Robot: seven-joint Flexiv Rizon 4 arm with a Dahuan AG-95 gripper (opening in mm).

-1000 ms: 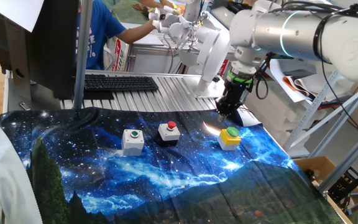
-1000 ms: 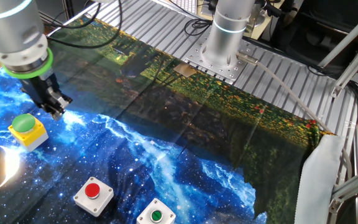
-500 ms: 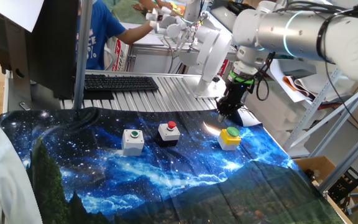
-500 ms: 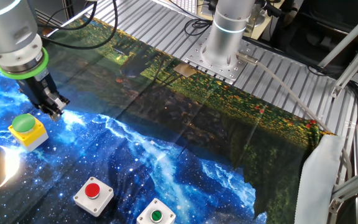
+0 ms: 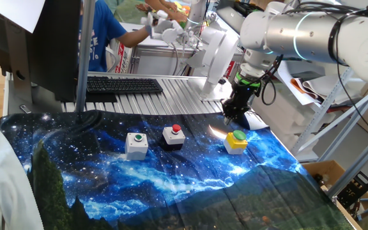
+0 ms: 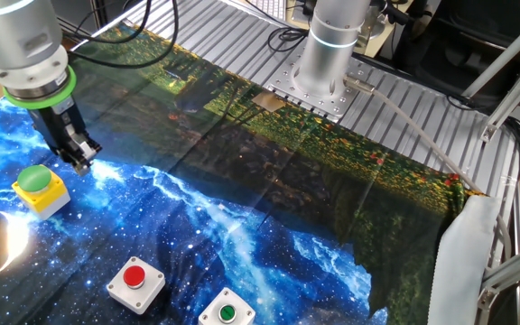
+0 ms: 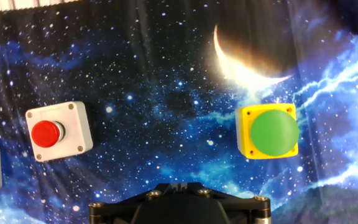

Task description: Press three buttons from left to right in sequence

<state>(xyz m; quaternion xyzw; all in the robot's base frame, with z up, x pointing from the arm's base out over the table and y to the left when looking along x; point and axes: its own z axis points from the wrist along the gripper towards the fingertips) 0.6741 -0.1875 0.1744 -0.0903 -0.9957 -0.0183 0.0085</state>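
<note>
Closed two-finger gripper (image 6: 81,163) is hovering clear above the galaxy-print cloth (image 5: 171,179), beside the yellow box with green cap (image 5: 236,141); grey-white green-capped box (image 5: 136,144) and black-and-white red-capped box (image 5: 174,135) are sitting leftward; presses done, judging: indeterminable.

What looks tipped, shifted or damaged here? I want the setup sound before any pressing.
Nothing stands out. The grey-white box with green cap, the black-and-white box with red cap and the yellow box with green cap sit upright in a row on the galaxy-print cloth. The shut claw hangs beside the yellow box, touching nothing.
</note>
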